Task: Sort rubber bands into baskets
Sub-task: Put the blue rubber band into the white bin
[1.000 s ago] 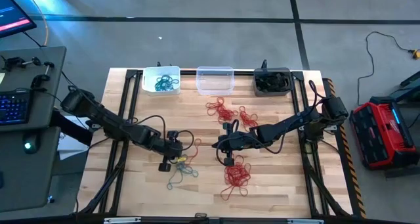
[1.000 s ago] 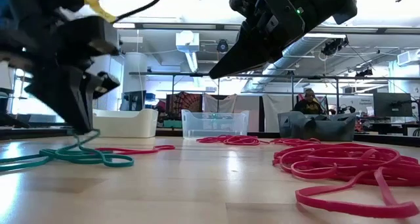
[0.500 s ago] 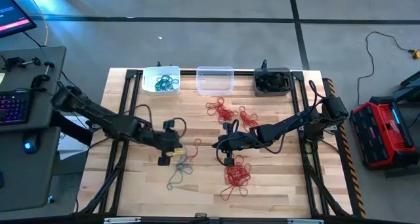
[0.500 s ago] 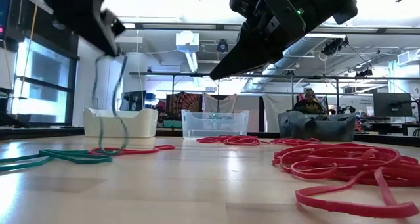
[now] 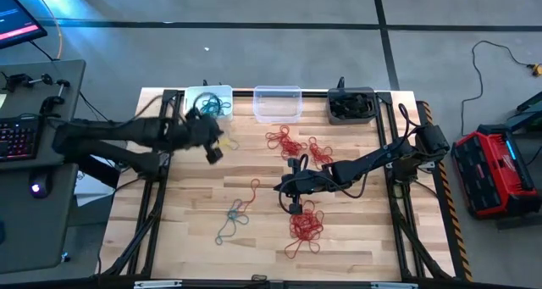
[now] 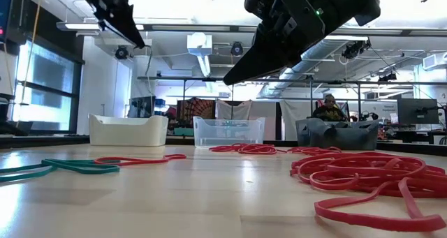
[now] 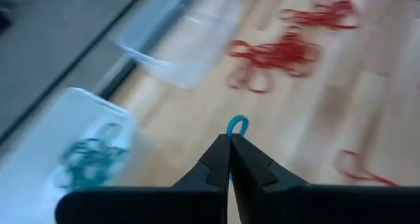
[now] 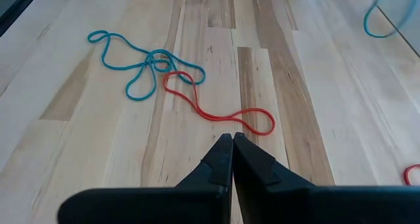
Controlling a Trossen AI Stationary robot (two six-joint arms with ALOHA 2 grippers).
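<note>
Left gripper (image 7: 230, 140): pinched on 1 teal rubber band (image 7: 237, 125), just beside the white basket (image 5: 208, 103).
Step done well: carry on over the white basket's rim, centre above the teal bands inside, then open.
Right gripper (image 5: 290, 186): closed, empty, well apart from the white basket, above red bands (image 5: 305, 225).
Hard to see: the held band's hanging length, probably short.
</note>
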